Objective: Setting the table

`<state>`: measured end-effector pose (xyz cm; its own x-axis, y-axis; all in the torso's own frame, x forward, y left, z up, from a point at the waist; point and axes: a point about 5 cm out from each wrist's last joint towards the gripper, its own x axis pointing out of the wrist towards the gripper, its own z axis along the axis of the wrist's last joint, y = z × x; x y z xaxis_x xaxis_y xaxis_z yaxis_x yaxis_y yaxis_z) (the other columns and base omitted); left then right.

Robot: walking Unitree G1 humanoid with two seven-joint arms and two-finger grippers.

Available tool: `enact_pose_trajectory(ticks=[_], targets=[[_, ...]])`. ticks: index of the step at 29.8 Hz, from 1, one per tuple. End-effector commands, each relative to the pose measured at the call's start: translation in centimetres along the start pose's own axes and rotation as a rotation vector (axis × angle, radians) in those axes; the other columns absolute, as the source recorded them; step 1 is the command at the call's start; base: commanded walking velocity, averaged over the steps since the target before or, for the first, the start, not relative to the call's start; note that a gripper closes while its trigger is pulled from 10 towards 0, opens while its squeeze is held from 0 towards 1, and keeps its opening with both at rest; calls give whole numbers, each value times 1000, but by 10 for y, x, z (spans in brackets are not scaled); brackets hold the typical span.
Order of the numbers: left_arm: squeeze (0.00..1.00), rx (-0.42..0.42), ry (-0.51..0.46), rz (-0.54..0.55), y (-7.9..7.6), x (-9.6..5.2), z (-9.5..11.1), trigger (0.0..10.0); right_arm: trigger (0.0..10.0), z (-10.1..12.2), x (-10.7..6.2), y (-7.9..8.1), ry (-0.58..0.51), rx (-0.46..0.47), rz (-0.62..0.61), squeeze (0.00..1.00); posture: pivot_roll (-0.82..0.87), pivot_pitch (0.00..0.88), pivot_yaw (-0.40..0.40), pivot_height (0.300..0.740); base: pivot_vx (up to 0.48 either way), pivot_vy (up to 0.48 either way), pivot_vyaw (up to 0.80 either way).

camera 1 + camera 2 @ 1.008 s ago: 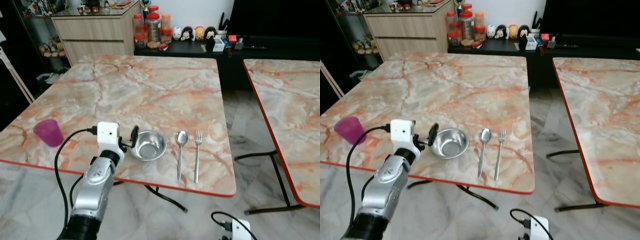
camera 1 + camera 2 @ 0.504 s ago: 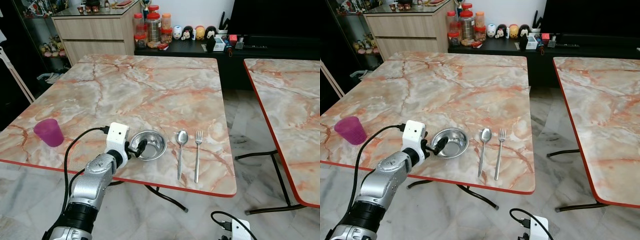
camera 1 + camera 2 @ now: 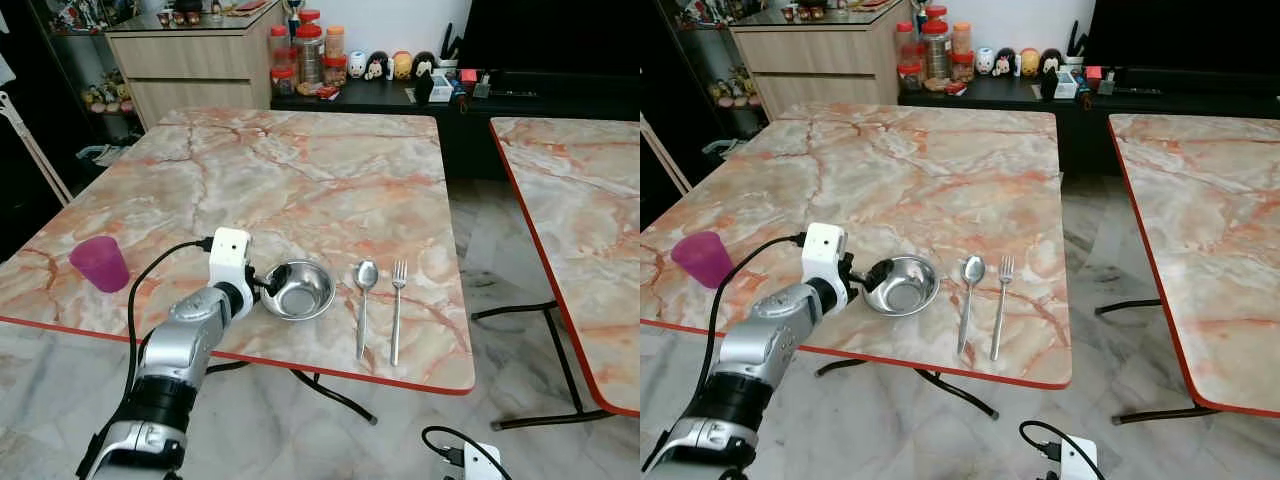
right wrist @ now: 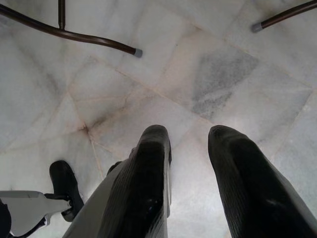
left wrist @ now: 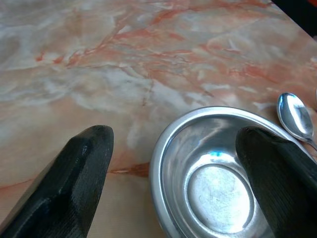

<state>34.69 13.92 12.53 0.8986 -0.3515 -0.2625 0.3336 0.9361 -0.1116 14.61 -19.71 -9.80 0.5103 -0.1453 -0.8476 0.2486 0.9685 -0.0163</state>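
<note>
Bowl [image 3: 298,289]: steel, upright, near the front edge of the marble table [image 3: 300,180].
Left claw [image 5: 173,163]: open wide at the bowl's left rim, one finger [image 5: 74,173] outside, the other apparently over the basin; gripping nothing.
Right claw [image 4: 185,163]: hangs low over the floor [image 4: 163,74], fingers slightly parted, empty.
Spoon [image 3: 363,300]: just right of the bowl.
Fork [image 3: 397,305]: beside the spoon.
Purple cup [image 3: 99,263]: far left, well apart.

Left pincer [image 3: 268,285] has swung down, apparently straddling bowl's [image 3: 300,290] rim.

Upright steel bowl [image 3: 298,290], spoon [image 3: 364,300] and fork [image 3: 397,306] lie side by side.
</note>
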Motion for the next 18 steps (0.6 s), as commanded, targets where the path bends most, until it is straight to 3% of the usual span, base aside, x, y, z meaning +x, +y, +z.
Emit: enact_pose_trajectory(ticks=[1,18], targets=[[0,2,19,19,6,1,1,10000,10000,-2,0,0,8,13,-2,0,12,0,23,725,0,0,0],[0,41,79,3,2,9,-4,10000,10000,-5,-1,0,17,24,-6,0,4,0,36,725,0,0,0]])
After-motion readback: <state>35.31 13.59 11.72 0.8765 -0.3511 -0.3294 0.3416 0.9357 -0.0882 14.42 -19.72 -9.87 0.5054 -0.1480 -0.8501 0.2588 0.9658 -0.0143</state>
